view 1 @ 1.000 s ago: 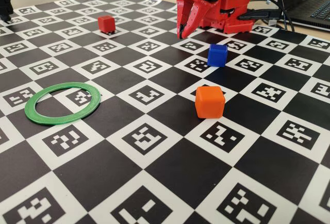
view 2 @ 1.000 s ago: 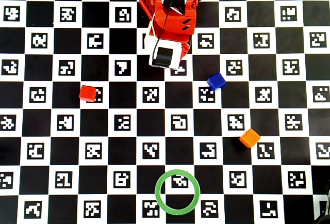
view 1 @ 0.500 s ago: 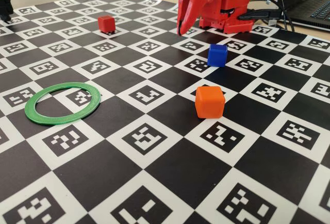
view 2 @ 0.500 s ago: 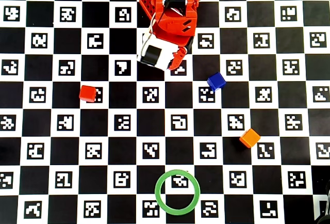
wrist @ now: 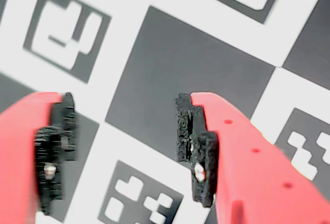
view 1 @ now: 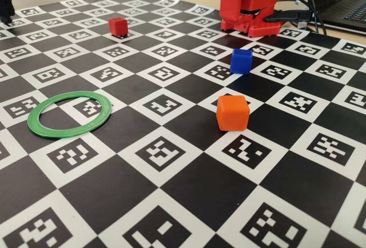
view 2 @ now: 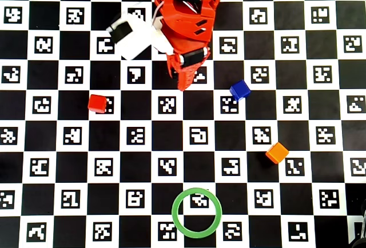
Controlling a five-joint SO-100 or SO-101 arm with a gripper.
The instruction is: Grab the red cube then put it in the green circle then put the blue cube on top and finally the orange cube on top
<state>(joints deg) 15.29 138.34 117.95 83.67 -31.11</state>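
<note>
Three cubes sit apart on the checkered table [view 2: 51, 122]: one red cube [view 2: 97, 103], one blue cube [view 2: 239, 90], one orange cube [view 2: 277, 152]. One green circle [view 2: 197, 212] holds no cube. The claw [wrist: 124, 152] gapes wide, gripping nothing.

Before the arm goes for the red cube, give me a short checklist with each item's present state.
1. Tool open and empty in the wrist view: ok.
2. Red cube alone on the board, nothing beside it: ok.
3. Green circle empty inside: ok.
4. Blue cube and orange cube lie on the other side of the arm from the red cube in the overhead view: ok.
5. Tool lined up over the red cube: not ok; the wrist view shows only board.
</note>
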